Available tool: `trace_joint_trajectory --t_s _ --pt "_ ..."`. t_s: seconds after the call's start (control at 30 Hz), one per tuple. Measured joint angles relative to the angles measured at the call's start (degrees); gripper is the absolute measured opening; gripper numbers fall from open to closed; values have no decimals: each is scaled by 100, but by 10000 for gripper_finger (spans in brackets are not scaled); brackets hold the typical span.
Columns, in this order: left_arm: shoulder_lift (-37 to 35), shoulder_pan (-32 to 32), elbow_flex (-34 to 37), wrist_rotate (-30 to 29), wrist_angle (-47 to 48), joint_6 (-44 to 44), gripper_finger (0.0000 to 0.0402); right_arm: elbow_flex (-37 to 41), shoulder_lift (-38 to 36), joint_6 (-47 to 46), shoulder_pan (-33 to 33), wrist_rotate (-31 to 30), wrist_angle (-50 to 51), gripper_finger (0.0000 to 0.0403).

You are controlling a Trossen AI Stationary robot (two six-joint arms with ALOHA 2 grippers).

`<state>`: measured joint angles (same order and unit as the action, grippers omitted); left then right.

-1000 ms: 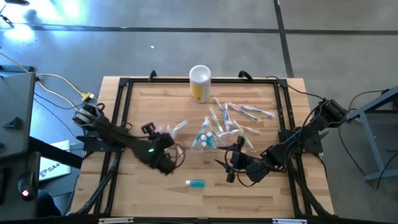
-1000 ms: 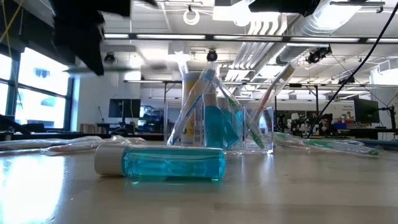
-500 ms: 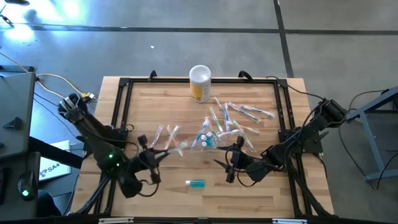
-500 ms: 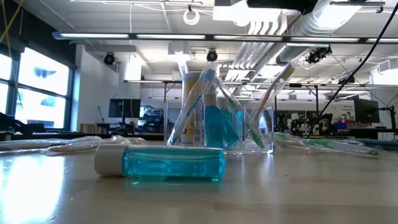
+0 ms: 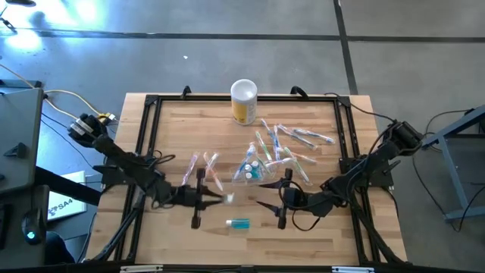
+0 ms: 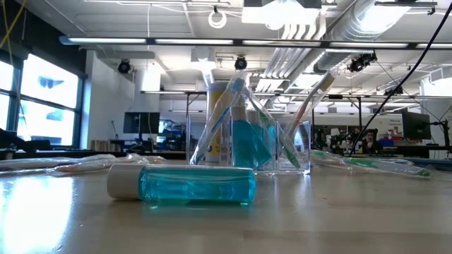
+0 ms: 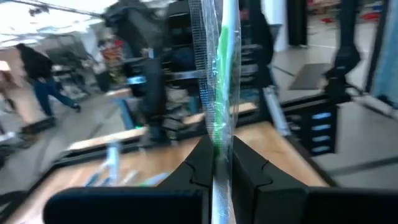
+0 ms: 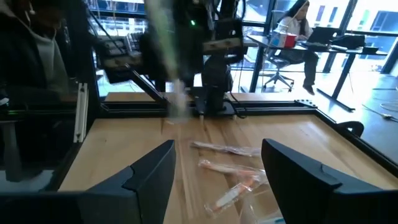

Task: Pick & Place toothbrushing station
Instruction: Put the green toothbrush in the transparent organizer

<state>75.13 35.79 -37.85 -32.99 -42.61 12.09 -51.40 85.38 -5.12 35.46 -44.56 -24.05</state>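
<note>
My left gripper (image 5: pixel 218 199) hangs above the table's near middle, pointing level toward the right, shut on a clear-wrapped toothbrush (image 7: pixel 219 93) with green on it. My right gripper (image 5: pixel 271 205) faces it, open with nothing between its fingers (image 8: pixel 154 177). A small bottle of teal liquid lies on its side on the table below and between them. The clear plastic caddy (image 5: pixel 250 168) holds more teal bottles and brushes. Three wrapped toothbrushes (image 5: pixel 201 164) lie left of it, and several (image 5: pixel 288 144) lie to its right. My left gripper pinches the wrapped toothbrush (image 7: pixel 216 149) between its two fingers (image 7: pixel 198 163), which come in level from the table's left and lie across it. The brush stands about upright, lifted clear of the table, and its longer part rises above the fingers.
A white and yellow cup (image 5: pixel 243 101) stands at the table's far edge. A black frame (image 5: pixel 148 121) runs around the wooden top. In the right wrist view a person (image 8: pixel 298 31) sits at a desk beyond the table.
My left gripper has tipped from pointing down to pointing level. It has drawn back toward the near left, then swung toward my right gripper, carrying the wrapped toothbrush clear of the table. The three toothbrushes it stood over now lie uncovered.
</note>
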Motion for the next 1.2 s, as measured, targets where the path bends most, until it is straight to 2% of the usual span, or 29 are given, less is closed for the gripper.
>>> trace_joint_trajectory --t_s 0.07,0.23,0.3,0.4,0.7,0.97,1.2 --pt "0 -292 261 217 -366 -63 15 0 42 -47 0 -1 28 230" --pt "4 -1162 1049 1649 -1728 -780 15 0 49 -64 -40 16 126 230" --pt "56 -1416 1339 1952 -2268 -851 15 0 49 -64 -66 18 148 230" --pt "275 -1725 1645 2072 -2779 -912 15 0 49 -64 -82 17 166 230" --pt "1619 -2519 1633 2857 -4019 -1295 15 0 49 -112 -227 168 387 230" --pt "2556 -3078 1631 3180 -4686 -1454 15 0 49 -112 -249 453 417 230" --pt "3251 -3338 1402 3468 -4694 -1821 20 1 49 -80 -249 452 483 230"
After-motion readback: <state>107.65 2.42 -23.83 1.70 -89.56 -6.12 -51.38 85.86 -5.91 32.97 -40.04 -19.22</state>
